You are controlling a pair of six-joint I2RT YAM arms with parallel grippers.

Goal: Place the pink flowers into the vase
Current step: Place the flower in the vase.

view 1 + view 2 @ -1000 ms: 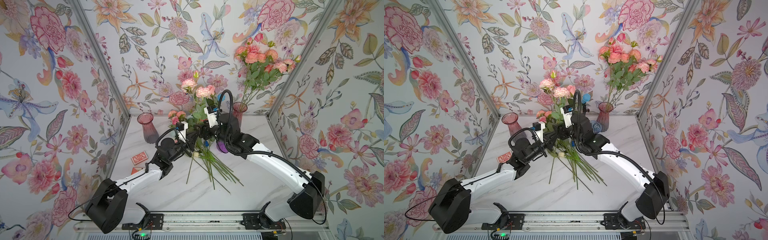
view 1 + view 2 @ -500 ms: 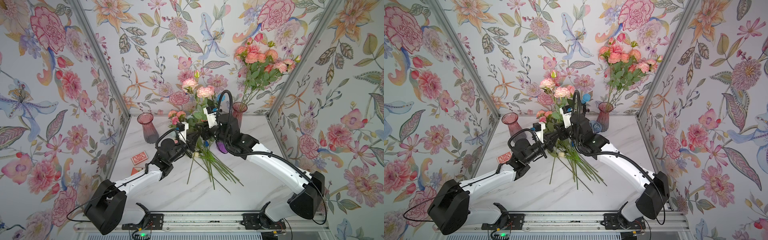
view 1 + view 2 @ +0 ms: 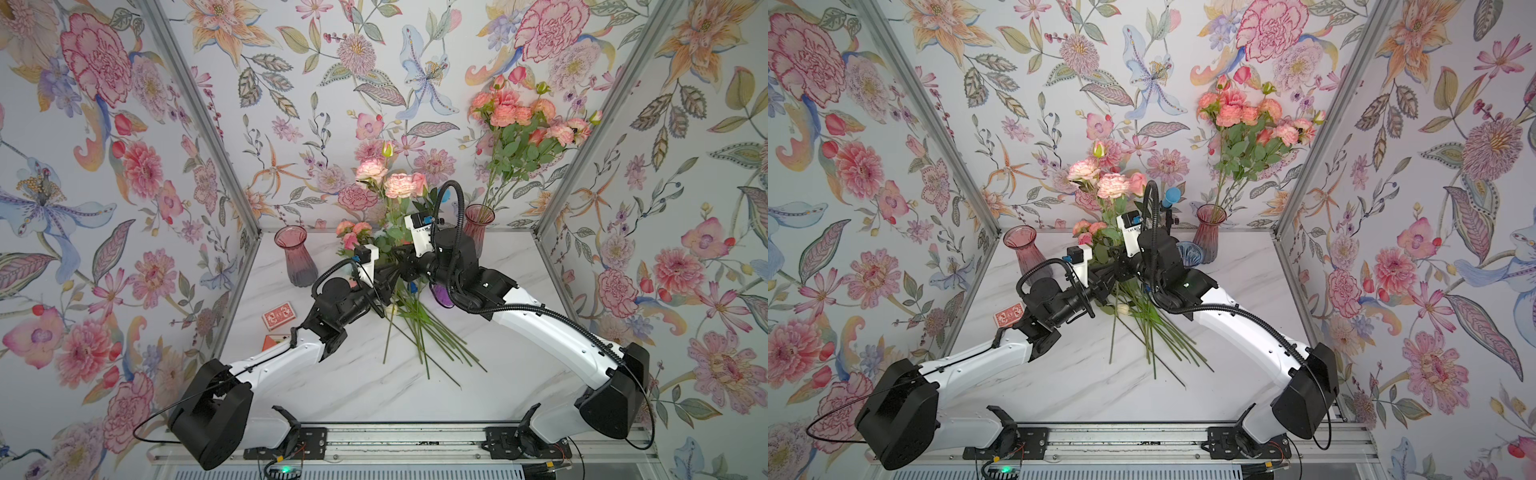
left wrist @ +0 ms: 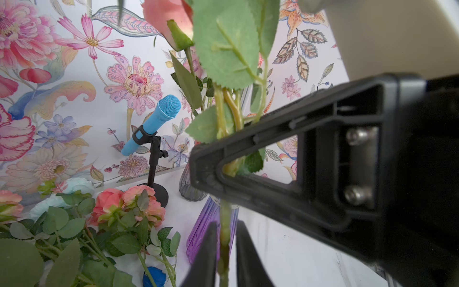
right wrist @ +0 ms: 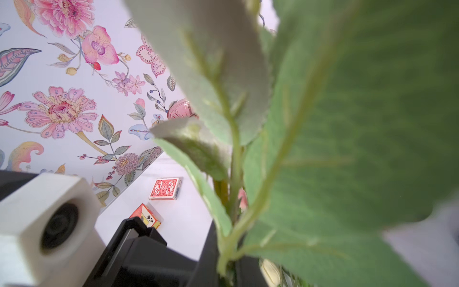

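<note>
Clenches R hand [image 5: 227, 263] on pink flowers [image 3: 397, 185] stems, mid-frame; has L hand [image 4: 224, 236] released, slack round one stem. Shows "A" + spade on card box [image 5: 148, 218], lower left.

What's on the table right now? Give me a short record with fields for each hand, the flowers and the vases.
right hand: shut on the stem of the held pink flowers, blooms up
left hand: open, fingers flank the same stem with a gap
loose flowers: pile lying on the table under both hands
back right vase: upright, holds a pink bunch
back left vase: upright, empty
other: card deck, blue microphone on a stand
</note>
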